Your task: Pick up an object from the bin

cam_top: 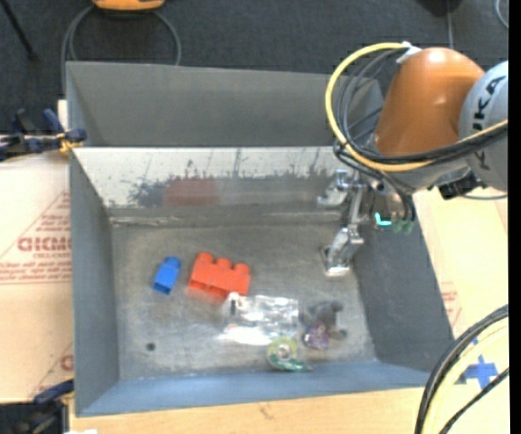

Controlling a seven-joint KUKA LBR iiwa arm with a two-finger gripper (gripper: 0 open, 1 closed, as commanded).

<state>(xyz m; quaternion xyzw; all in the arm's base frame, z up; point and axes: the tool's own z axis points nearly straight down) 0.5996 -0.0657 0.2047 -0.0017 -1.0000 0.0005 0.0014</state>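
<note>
Gripper (336, 265) hangs low in the bin (89, 269), over bare floor; nothing under it or touching it. Open/closed state: can't tell from this angle. No obj seen in its grasp. The candidate objs all lie view-left of the gripper and toward the near wall, none on its far side. Nearest is a small dark grey-purple lump (322, 324), just toward the near wall from the gripper and a touch view-left, shape unclear. Next to that, further view-left, is a crumpled clear plastic packet (262, 313). A greenish round bit (285, 354) sits nearer the near wall still. Those three form a loose cluster, touching or nearly so. The orange-red toy brick (218, 275) sits well view-left of the gripper at abt the same depth, long axis roughly across the view, slightly tilted. The blue small brick (165, 276) is just beyond it, apart from it. Judgement: the shortest move is a short shift toward the near wall for the dark lump. The brick is the cleaner shape but needs a longer traverse view-left, w/ the closing direction set across its short side. Risk: the clear packet could drag along w/ the lump.
</note>
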